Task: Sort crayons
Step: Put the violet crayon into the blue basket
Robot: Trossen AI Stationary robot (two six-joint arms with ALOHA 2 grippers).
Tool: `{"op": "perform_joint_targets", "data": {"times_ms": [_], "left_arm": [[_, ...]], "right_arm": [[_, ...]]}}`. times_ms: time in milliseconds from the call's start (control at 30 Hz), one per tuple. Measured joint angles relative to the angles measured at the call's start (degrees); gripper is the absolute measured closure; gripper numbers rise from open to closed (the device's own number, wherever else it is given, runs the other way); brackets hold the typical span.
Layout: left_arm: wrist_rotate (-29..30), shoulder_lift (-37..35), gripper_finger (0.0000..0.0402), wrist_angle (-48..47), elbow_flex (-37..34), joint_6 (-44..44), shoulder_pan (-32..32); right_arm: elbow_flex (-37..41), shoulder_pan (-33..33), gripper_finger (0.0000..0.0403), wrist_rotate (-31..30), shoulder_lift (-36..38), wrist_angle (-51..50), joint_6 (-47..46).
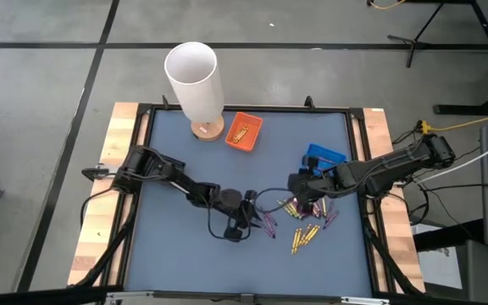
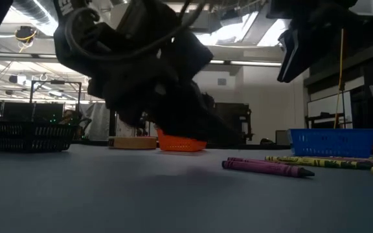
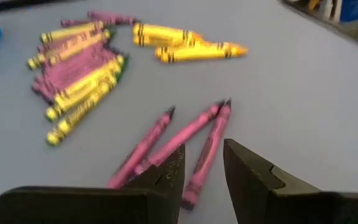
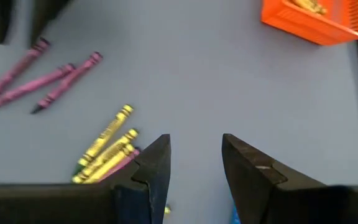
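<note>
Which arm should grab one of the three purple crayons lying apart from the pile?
Left. Its claw is open and sits right at the three purple crayons, one lying between its fingers. The right claw, also open, is over the mixed pile near the blue tray, farther from them.

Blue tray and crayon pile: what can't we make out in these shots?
- Blue tray contents: high view, too small; low view, wall hides inside.
- Pile count: left wrist view, crayons overlap and blur.
- Orange tray: low view, dark arm covers part.
- Left hand contact with purple crayons: unclear.
</note>
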State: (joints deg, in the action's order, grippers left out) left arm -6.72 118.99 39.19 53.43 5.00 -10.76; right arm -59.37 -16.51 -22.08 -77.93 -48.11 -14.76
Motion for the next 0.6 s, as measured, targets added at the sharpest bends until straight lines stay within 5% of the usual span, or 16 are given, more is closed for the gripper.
{"op": "perform_joint_targets", "data": {"times_ms": [233, 600], "left_arm": [[-0.99, 2.06, 0.0308, -0.30, 0.04, -0.12, 0.76], [-2.99, 3.53, 0.0308, -0.86, 0.11, -1.76, 0.90]], "right_arm": [[0.00, 0.00, 0.0261, 5.13, -0.02, 2.57, 0.00], [0.00, 0.00, 0.0261, 5.24, -0.04, 3.23, 0.02]]}}
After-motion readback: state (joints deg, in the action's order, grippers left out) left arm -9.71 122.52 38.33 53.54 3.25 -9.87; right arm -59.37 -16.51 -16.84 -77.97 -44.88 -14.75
